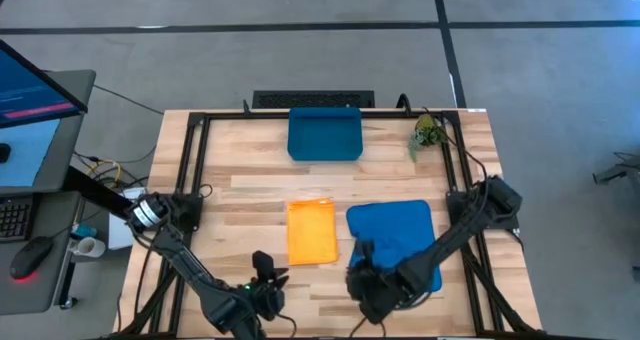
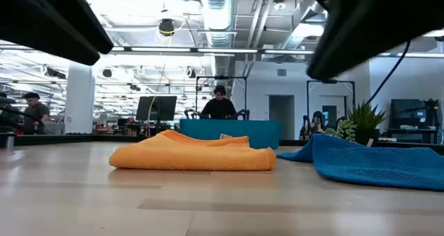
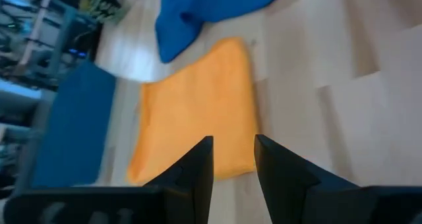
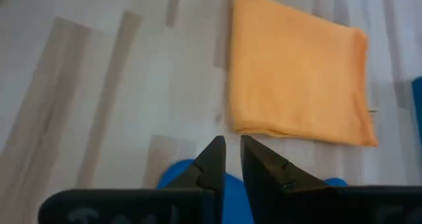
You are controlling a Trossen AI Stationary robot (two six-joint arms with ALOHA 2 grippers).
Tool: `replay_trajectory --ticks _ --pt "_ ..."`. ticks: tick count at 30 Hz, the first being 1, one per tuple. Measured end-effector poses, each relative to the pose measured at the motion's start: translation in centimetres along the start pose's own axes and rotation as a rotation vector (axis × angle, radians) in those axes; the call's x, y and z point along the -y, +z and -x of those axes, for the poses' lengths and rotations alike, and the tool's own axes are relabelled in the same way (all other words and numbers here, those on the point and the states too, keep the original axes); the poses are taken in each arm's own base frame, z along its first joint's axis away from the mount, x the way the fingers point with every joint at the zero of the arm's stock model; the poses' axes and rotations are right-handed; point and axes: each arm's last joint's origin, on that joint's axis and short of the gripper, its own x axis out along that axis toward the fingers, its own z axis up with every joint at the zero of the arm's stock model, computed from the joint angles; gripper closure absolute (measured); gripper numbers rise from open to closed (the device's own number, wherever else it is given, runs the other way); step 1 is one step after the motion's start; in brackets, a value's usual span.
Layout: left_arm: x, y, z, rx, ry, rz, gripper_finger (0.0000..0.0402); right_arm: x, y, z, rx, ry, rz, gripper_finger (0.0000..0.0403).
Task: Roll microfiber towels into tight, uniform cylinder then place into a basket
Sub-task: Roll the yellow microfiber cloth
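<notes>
The orange-yellow towel lies folded flat on the table's middle; it also shows in the low view. The bright blue towel lies to its right, rumpled at its near left corner. The dark-blue basket stands at the far edge. My left gripper hangs above the table near the orange towel's near left corner, open by a small gap. My right gripper hangs over the blue towel's near left corner, open by a narrow gap.
A small green plant stands at the far right, beside the basket. Bare wood lies between the basket and the towels and left of the orange towel. A black frame rail runs along the table's sides.
</notes>
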Motion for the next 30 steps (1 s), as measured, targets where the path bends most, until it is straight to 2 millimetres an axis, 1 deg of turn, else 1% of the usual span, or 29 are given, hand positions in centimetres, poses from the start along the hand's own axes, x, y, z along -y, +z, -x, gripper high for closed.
replay_trajectory --ticks 2,5,7,9,12,14,21,25,30 --pt "0.0 0.3 -0.3 0.0 -0.025 0.023 0.0298 -0.3 -0.2 -0.4 -0.008 -0.003 0.011 0.0333" --pt "-0.1 0.8 -1.0 -0.017 -0.065 0.051 0.0291 0.0 0.1 -1.4 -0.004 -0.012 -0.014 0.0332" --pt "-0.3 0.9 -1.6 -0.046 -0.098 0.061 0.0281 0.3 -0.1 -2.1 -0.029 -0.021 -0.012 0.0327" --pt "-0.4 0.9 -2.4 -0.06 -0.12 0.095 0.0269 0.6 0.1 -2.6 -0.031 -0.008 -0.031 0.0318" --pt "-0.8 0.4 -3.7 -0.095 -0.121 0.136 0.0249 0.8 0.0 -3.3 -0.049 0.009 -0.002 0.03" --pt "-1.0 -0.1 -4.6 -0.128 -0.137 0.143 0.0241 0.8 0.4 -3.2 -0.014 0.019 0.006 0.0284" --pt "-0.5 -2.1 -6.6 -0.153 -0.147 0.112 0.0234 0.9 1.3 -3.4 0.063 0.031 0.047 0.0227" --pt "-0.4 -2.5 -7.4 -0.146 -0.142 0.115 0.0234 1.2 0.4 -4.5 0.064 0.026 0.041 0.0208" --pt "-0.1 -2.9 -8.5 -0.165 -0.1 0.093 0.0234 2.0 -0.6 -5.8 0.045 0.013 0.02 0.0202"
